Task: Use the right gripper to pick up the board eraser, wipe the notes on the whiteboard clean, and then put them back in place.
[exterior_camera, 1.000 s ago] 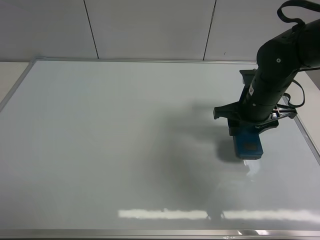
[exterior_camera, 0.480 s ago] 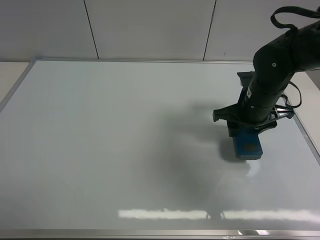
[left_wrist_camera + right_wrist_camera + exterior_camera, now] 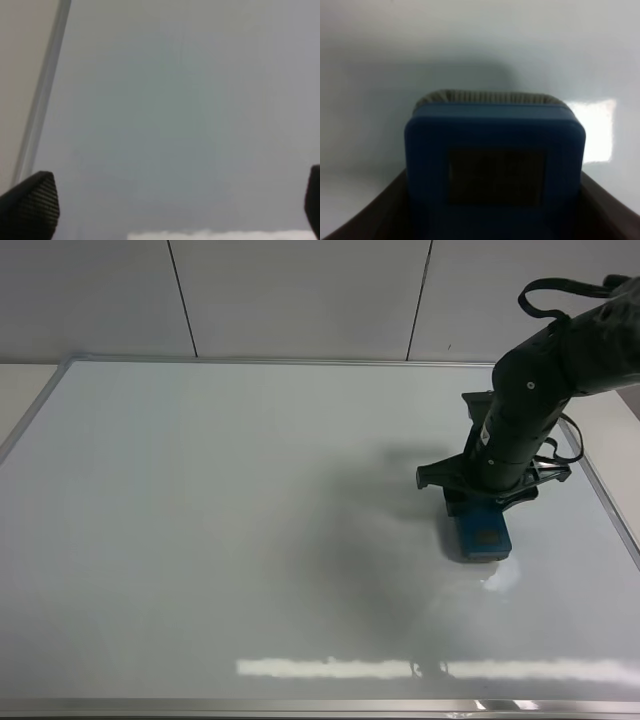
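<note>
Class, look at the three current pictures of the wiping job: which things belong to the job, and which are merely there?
Belong to the job:
right gripper, its jaws shut on the board eraser
board eraser
whiteboard; no red notes visible on it

Merely there:
left gripper, jaws open, holding nothing
tiled wall behind the board

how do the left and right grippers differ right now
The right gripper is shut on the board eraser, low over the whiteboard; the left gripper holds nothing, its fingertips spread wide apart. The right gripper shows in the exterior high view; the left gripper appears only in its own wrist view. Both face the whiteboard's white surface.
</note>
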### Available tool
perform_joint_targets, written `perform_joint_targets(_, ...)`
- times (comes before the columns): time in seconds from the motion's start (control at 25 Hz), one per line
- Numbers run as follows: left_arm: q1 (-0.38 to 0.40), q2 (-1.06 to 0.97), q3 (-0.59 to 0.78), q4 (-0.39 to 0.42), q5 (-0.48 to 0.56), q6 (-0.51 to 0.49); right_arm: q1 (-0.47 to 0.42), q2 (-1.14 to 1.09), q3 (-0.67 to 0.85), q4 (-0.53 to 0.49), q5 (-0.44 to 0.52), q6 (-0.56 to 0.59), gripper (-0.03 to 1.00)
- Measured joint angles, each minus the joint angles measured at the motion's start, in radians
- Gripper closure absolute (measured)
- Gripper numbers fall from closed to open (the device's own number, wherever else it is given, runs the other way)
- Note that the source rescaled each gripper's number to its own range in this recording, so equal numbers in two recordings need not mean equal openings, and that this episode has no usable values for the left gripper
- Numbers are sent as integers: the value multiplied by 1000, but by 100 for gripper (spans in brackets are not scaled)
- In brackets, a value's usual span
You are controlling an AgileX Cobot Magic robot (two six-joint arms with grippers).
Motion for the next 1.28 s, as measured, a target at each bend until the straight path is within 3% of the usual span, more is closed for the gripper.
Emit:
perform_joint_targets(0.2, 0, 0, 0, 0, 0, 0, 0, 29, 0, 0, 2, -37, 93)
perform_joint_targets(0.36, 0, 0, 0, 0, 0, 0, 7, 29, 0, -1, 0, -45, 53)
perform_joint_targets(0.48, 0, 0, 0, 0, 0, 0, 7, 29, 0, -3, 0, -45, 39)
perform_joint_targets(1.0, 0, 0, 0, 0, 0, 0, -39, -134, 0, -28, -3, -45, 35)
perform_joint_targets(1.28, 0, 0, 0, 0, 0, 0, -105, -303, 0, -116, 95, -100, 34)
